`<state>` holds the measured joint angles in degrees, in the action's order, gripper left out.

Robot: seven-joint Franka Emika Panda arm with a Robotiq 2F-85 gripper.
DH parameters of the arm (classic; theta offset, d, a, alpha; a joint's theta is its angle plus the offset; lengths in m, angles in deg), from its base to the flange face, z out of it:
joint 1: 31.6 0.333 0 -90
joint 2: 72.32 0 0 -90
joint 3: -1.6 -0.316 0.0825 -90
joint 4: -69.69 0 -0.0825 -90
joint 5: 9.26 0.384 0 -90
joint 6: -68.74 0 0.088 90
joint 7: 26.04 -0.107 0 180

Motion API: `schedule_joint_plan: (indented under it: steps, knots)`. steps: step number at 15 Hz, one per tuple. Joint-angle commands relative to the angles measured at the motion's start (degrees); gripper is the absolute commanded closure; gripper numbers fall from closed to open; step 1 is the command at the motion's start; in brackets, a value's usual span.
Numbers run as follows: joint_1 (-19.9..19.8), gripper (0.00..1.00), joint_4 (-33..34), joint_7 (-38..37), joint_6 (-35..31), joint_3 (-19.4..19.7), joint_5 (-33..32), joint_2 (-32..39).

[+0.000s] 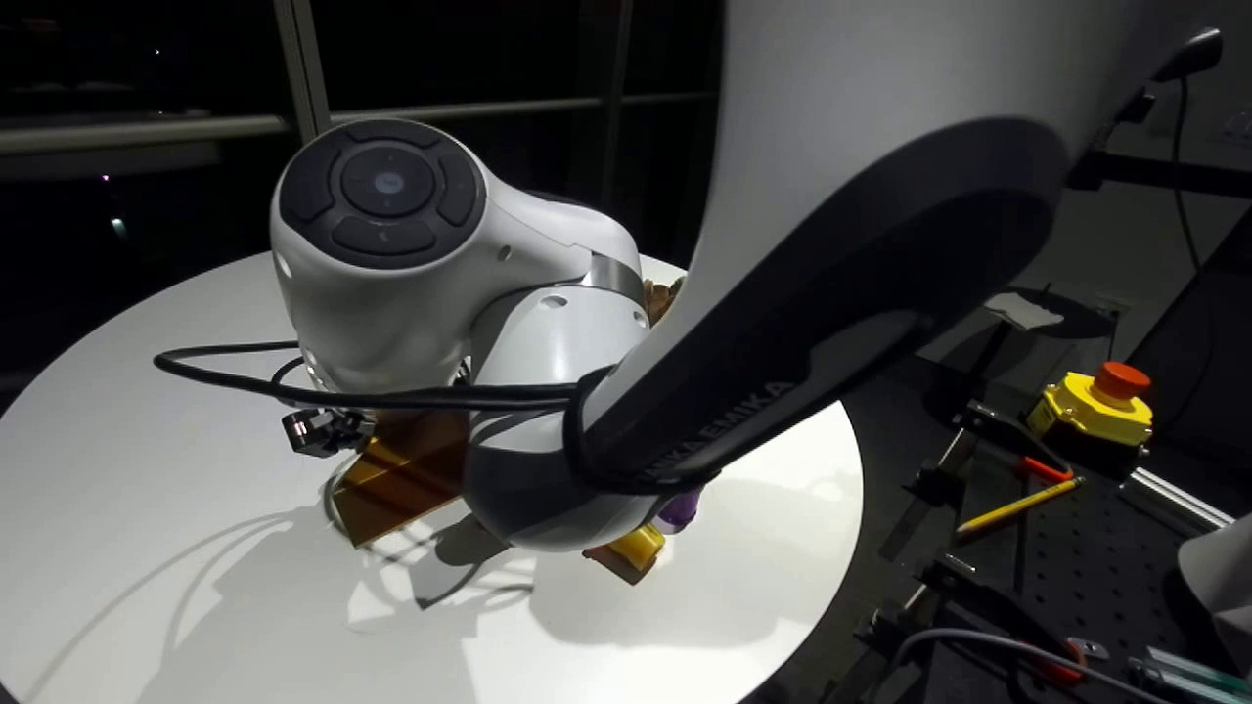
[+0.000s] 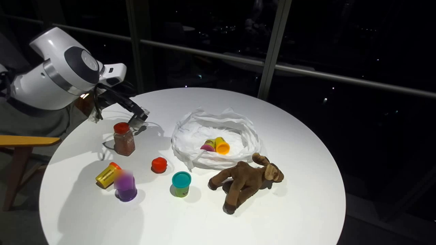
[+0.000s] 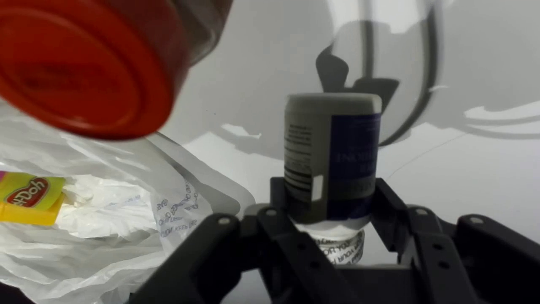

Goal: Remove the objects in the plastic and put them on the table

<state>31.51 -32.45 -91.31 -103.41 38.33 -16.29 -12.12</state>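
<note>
White plastic with a blue label, the pill bottle (image 3: 333, 160) is pinched by the gripper (image 3: 329, 190), over the table (image 2: 296, 177) and outside the plastic bag (image 2: 184, 148); whether it touches the tabletop, I cannot tell. I judge it light and stiff, not fragile, but its smooth round wall may turn. Fingers sit near one end; the middle would probably give a steadier hold.

In an exterior view, 2 Play-Doh tubs (image 2: 222, 145) lie in plastic bag (image 2: 181, 144) on table (image 2: 303, 194), w/ jar (image 2: 124, 142) L of bag, plush toy (image 2: 243, 178) front-R of it, ball (image 2: 159, 165) front-R of jar.
</note>
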Motion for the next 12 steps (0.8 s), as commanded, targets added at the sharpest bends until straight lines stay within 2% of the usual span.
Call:
schedule_joint_plan:
  steps: [1, 4, 5, 6, 7, 9, 10, 12]
  knots:
    - [0.32, 0.74, 1.99, 1.28, -0.77, 1.55, 2.17, 2.75]
    - [-0.69, 0.74, 2.78, 2.36, 0.29, 0.47, 2.75, 3.53]
    - [-1.54, 0.24, 2.82, 3.3, 0.94, -0.46, 2.81, 3.06]
    - [-1.77, 0.23, 2.81, 3.67, 1.2, -0.67, 2.97, 2.98]
    - [-2.2, 0.19, 2.94, 4.03, 1.44, -1.03, 3.21, 2.83]
    - [-3.15, 0.03, 3.35, 4.61, 1.89, -1.47, 3.52, 2.28]
    - [-3.75, 0.0, 3.63, 4.91, 2.08, -1.7, 3.66, 1.93]
    - [-6.11, 0.0, 4.2, 6.91, 3.55, -2.95, 3.7, -0.43]
